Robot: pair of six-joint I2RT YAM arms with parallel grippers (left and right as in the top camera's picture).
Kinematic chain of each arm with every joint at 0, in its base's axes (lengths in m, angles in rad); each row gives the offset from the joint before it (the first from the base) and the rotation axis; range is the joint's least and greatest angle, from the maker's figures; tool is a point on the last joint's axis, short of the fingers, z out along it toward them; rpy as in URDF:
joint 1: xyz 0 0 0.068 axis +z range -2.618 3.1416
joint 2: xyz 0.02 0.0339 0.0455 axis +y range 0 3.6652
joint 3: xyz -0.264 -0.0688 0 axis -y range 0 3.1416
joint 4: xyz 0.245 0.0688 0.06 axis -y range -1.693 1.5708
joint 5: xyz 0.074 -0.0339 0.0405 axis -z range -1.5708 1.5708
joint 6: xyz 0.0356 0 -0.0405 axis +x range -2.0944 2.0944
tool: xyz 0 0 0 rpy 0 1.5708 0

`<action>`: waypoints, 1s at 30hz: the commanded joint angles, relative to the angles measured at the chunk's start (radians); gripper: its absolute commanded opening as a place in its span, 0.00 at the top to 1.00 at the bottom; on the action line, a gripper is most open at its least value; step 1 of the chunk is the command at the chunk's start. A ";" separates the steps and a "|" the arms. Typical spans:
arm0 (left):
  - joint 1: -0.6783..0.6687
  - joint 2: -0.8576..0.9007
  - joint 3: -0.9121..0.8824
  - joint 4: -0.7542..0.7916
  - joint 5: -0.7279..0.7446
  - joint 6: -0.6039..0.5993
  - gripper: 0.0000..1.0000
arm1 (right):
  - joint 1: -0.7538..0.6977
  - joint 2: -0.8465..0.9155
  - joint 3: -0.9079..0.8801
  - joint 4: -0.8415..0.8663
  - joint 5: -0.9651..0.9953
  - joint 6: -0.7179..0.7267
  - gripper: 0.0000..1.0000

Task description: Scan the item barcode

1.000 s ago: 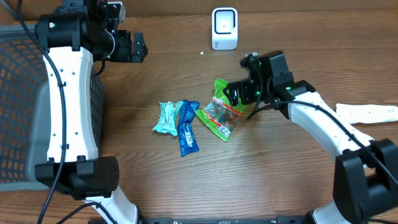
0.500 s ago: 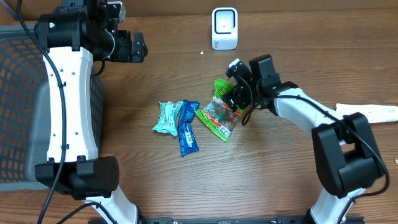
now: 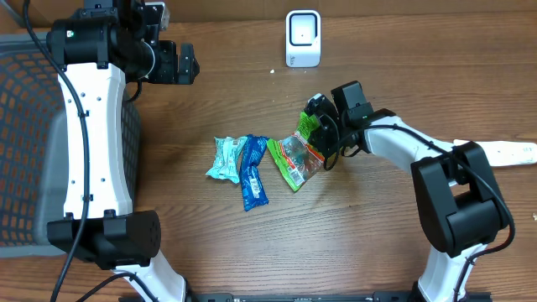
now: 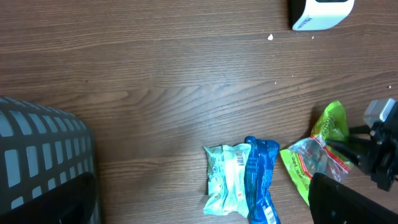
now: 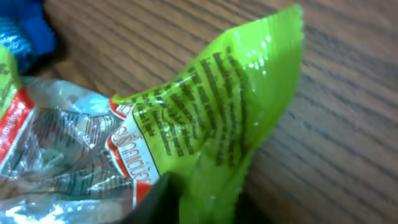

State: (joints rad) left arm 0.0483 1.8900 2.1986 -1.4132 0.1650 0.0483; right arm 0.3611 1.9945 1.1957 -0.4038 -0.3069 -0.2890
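A green snack packet (image 3: 294, 158) with a clear window and red label lies mid-table, its upper end lifted. My right gripper (image 3: 322, 134) is shut on that green upper edge. In the right wrist view the green film (image 5: 242, 118) fills the middle of the frame and runs down between the dark fingers (image 5: 155, 202). The white barcode scanner (image 3: 303, 38) stands at the back of the table. My left gripper (image 3: 178, 64) hangs open high at the back left, holding nothing. From its wrist view I see the green packet (image 4: 320, 152) and the scanner (image 4: 320, 11).
A pale teal packet (image 3: 225, 158) and a blue packet (image 3: 252, 172) lie side by side left of the green one. A dark mesh basket (image 3: 25, 143) fills the left edge. A white flat strip (image 3: 495, 151) lies at the far right.
My right gripper moved left and down onto the green packet's upper end and closed on it. The packet has bunched and shifted slightly left. The left arm has not moved.
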 commanded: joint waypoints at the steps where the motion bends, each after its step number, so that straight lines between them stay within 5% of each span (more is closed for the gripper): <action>1: 0.003 0.004 -0.004 0.003 0.011 -0.003 0.00 | -0.010 0.005 -0.009 -0.048 0.056 0.211 0.82; 3: 0.003 0.004 -0.004 0.003 0.011 -0.003 0.01 | -0.029 0.003 -0.009 -0.079 0.064 0.362 0.83; 5: 0.003 0.004 -0.004 0.003 0.011 -0.003 0.00 | -0.062 0.003 -0.009 -0.151 0.098 0.542 0.96; 8: 0.003 0.004 -0.004 0.003 0.012 -0.003 0.00 | -0.125 0.003 -0.009 -0.290 0.108 0.750 0.96; 11: 0.003 0.004 -0.004 0.003 0.011 -0.003 0.01 | -0.190 0.003 -0.009 -0.419 0.005 0.778 0.86; 14: 0.003 0.004 -0.004 0.003 0.011 -0.003 0.00 | -0.243 0.000 0.000 -0.488 -0.173 0.608 0.40; 16: 0.003 0.004 -0.004 0.003 0.011 -0.003 0.00 | -0.272 -0.002 0.026 -0.513 -0.231 0.524 0.30; 24: 0.003 0.004 -0.004 0.003 0.011 -0.003 0.00 | -0.308 -0.005 0.222 -0.509 -0.233 0.164 0.35; 30: 0.003 0.004 -0.004 0.003 0.011 -0.003 0.00 | -0.275 0.000 0.231 -0.318 -0.234 -0.011 0.24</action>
State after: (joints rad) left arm 0.0483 1.8900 2.1986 -1.4132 0.1654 0.0483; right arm 0.0620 1.9900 1.4139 -0.7429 -0.5259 -0.1421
